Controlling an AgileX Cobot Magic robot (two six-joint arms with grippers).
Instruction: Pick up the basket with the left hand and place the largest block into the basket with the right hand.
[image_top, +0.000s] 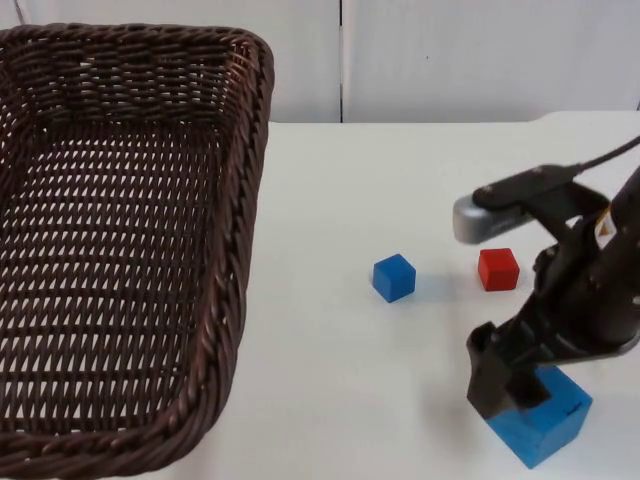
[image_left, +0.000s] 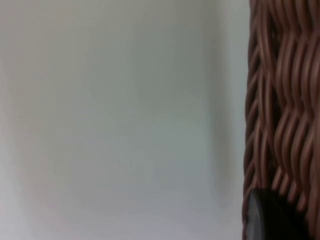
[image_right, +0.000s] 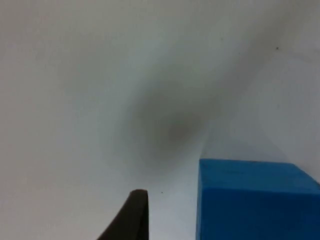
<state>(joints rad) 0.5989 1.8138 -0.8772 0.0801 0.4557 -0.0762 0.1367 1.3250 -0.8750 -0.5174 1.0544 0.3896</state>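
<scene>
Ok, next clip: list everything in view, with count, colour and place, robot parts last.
Basket: one, dark brown wicker, large at the top view's left, its weave close up in the left wrist view.
Large block: one, blue, near edge of the table at the right, under the right pincer.
Small blue block: one, mid-table, right of the basket.
Small red block: one, right of the small blue block, apart from it.
Table: one, white.
Partition wall: one, grey, behind the table.
Left pincer: black fingertip against the basket's weave.
Right pincer: black, down at the large block, one finger beside it in the right wrist view.
</scene>
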